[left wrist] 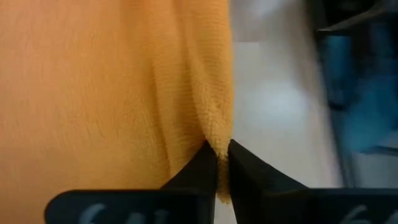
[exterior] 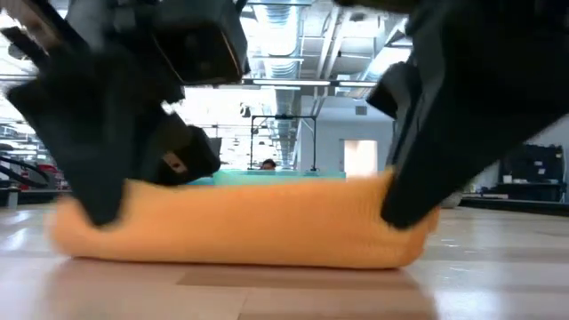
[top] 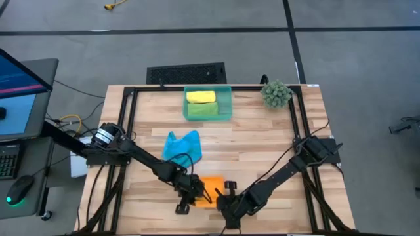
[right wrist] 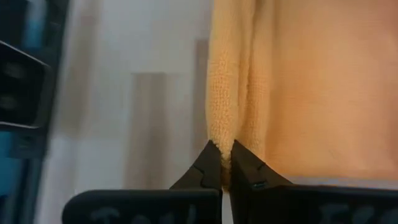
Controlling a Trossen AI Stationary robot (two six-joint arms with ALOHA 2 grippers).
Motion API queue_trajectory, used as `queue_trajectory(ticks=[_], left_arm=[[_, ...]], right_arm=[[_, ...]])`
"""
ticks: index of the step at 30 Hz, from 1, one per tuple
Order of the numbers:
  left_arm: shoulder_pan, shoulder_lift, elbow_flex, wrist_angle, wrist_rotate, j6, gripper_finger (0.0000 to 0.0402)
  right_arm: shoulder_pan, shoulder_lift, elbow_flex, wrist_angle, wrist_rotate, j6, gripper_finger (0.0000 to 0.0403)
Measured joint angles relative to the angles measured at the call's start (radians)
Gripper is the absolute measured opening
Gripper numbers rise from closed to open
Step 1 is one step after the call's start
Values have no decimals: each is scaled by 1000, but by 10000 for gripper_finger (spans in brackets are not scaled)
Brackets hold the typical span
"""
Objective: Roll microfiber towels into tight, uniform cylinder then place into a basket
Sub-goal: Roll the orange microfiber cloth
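The orange towel [top: 211, 187] lies in a thick, low bundle [exterior: 240, 227] on the table near its front edge. My left gripper [left wrist: 222, 158] is shut on its left end and my right gripper [right wrist: 225, 158] on its right end. In the low view both stand over the bundle, left gripper [exterior: 102, 209] and right gripper [exterior: 404, 209]. A blue towel [top: 182, 145] lies crumpled on the table farther back. The teal basket [top: 229, 105] at the far edge holds a yellow roll [top: 201, 96] and a green roll [top: 201, 110]. My left gripper pinches a raised ridge of the orange cloth at its edge [left wrist: 217, 127] between both fingertips, slanting down from the near side. One layer or several, I cannot tell. The bundle rests on the table. My right gripper pinches the ridge at the right end of the same edge [right wrist: 221, 127] between both fingertips, slanting down from the near side. The cloth beyond the fingers lies on the table; how many layers it holds I cannot tell.
A spiky green plant ball [top: 276, 94] sits at the far right corner. A black frame [top: 131, 124] runs round the tabletop. Bare wood lies between the orange towel and the basket on the right half [top: 262, 144]. A desk with a monitor [top: 16, 85] stands off the table's left.
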Motion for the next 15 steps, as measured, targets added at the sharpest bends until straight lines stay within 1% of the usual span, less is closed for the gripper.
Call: queue_trajectory(ticks=[2, 6, 8, 12, 15], left_arm=[[-1, 0, 13, 0, 60, -14, 23], [-1, 0, 23, 0, 122, -58, 20], [-1, 0, 24, -12, 121, -74, 15], [8, -2, 24, -65, 81, -155, 10], [30, -2, 24, -97, 67, -229, 10]], right_arm=[[7, 0, 23, -4, -4, -13, 18], [21, 0, 59, -7, -5, -30, 24], [20, 0, 63, -8, 4, -30, 24], [-3, 0, 60, -22, 13, 10, 18], [-38, 0, 32, -25, -9, 62, 18]])
